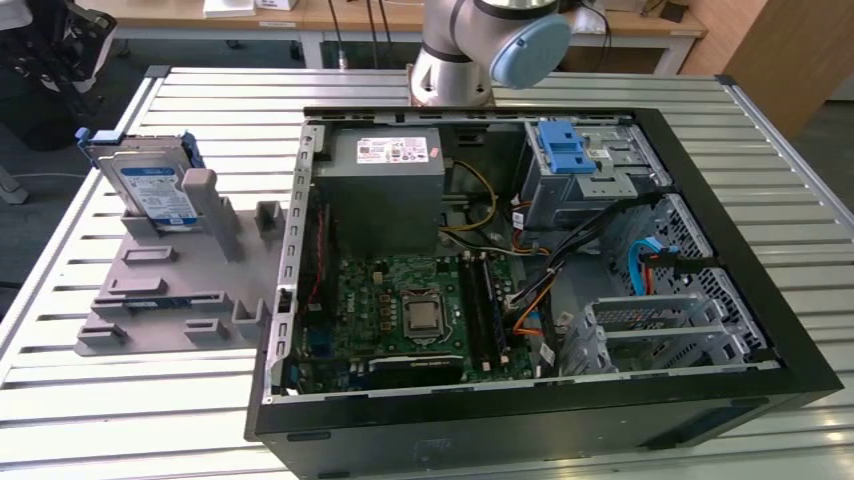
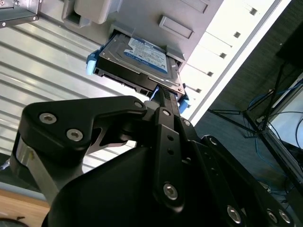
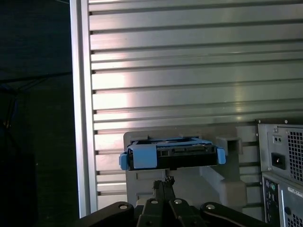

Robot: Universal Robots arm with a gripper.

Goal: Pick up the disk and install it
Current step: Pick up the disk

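End effector (image 2: 166, 94) apparently clear of disk (image 2: 139, 56)

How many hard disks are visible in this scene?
1. The disk stands in the grey holder, at the exterior view's left of the computer case; others may hide inside.

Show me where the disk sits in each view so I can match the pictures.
Exterior view: the disk stands upright in the grey holder, on the exterior view's left of the computer case.
Second wrist view: the disk sits in the holder, label showing, just ahead of the claw.
First wrist view: the disk is seen edge-on, just ahead of the claw.
Shared landmark: the grey holder.
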